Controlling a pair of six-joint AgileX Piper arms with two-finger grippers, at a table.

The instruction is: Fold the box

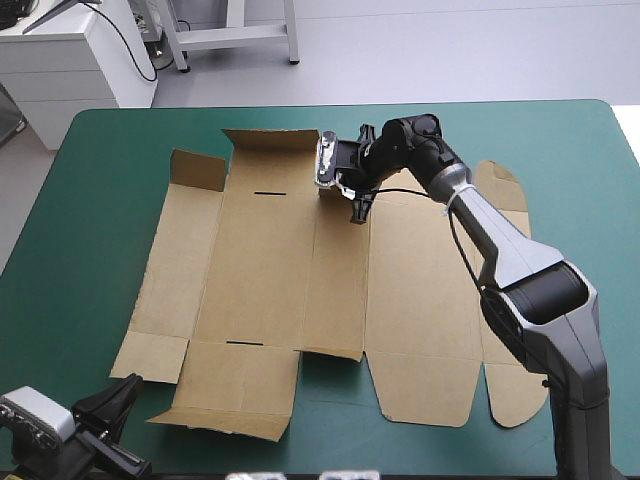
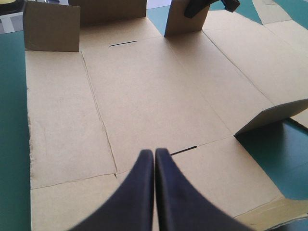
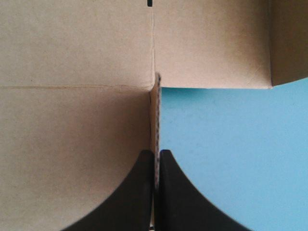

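Note:
The brown box (image 1: 270,270) lies as a cut sheet in the middle of the teal-green table, mostly flat. At its far edge, a small corner flap (image 1: 195,170) and a wider panel (image 1: 270,145) stand up. My right gripper (image 1: 357,210) is at that far edge, shut on a narrow upright flap (image 2: 185,21); in the right wrist view the board's edge (image 3: 156,120) runs between its fingers (image 3: 156,156). My left gripper (image 1: 130,388) hovers off the box's near left corner. It is shut and holds nothing, and it points across the sheet (image 2: 154,96) in the left wrist view (image 2: 154,153).
The right arm (image 1: 480,220) reaches over the box's right half, where rounded lid flaps (image 1: 505,185) lie flat. A near flap (image 2: 272,115) is lifted a little off the teal-green cover (image 1: 90,210), which shows bare around the sheet.

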